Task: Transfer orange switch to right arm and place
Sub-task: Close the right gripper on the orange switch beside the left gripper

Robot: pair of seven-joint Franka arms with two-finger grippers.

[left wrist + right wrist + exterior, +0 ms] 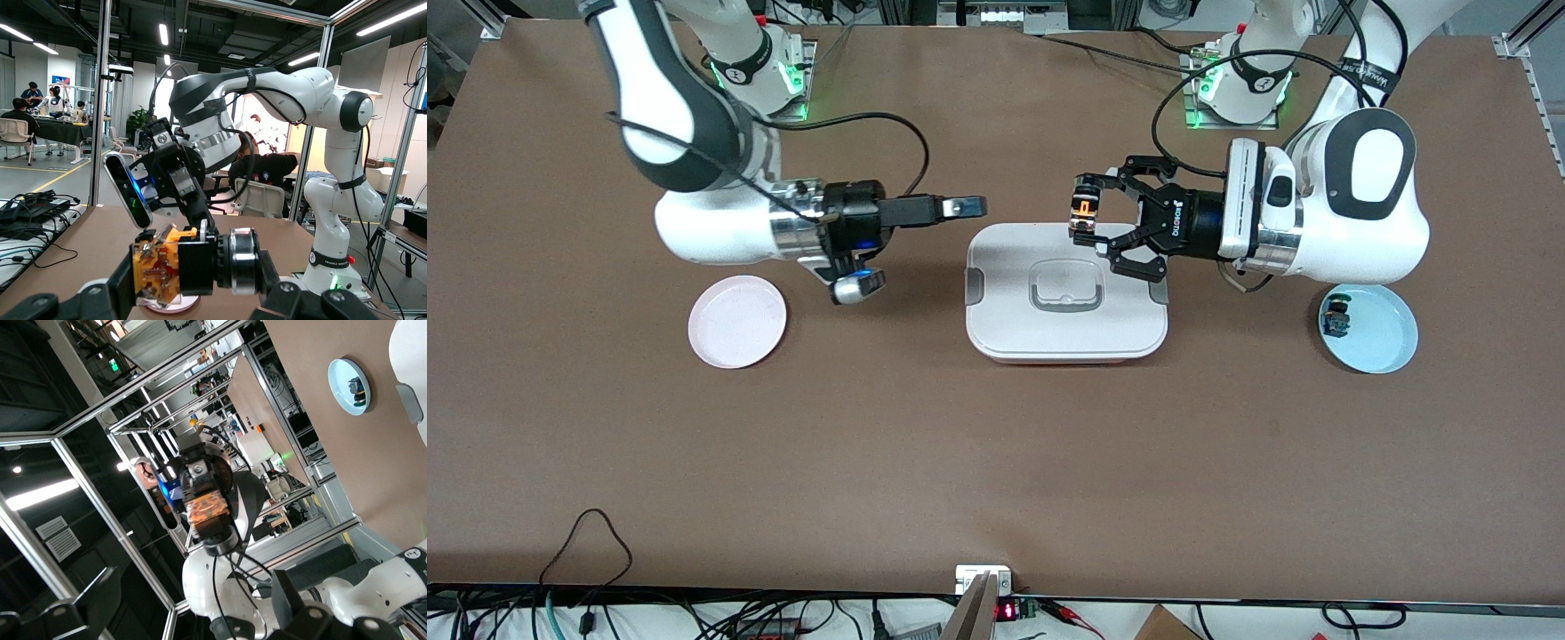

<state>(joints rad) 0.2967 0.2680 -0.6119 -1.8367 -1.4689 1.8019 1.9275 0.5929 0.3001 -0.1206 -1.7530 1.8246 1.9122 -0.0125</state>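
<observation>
Front view: the left arm's black claw gripper [1087, 219] holds the tiny black-and-orange push-button switch [1084, 209] over the white lidded box [996, 311], facing the right arm's slim black gripper [969, 207], level and apart across a gap; whether its fingers are parted, I cannot tell.

Left wrist view: the claw's fingers clamp the switch [160, 270], which points toward the right gripper.

Right wrist view: the switch [205, 505] lies straight ahead.

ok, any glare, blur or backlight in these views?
Front view: even light, green base LEDs glow, soft shadows under both arms. Left wrist view: the orange switch in the left claw is soft up close, ceiling strips bright. Right wrist view: tilted, dark foreground.
</observation>
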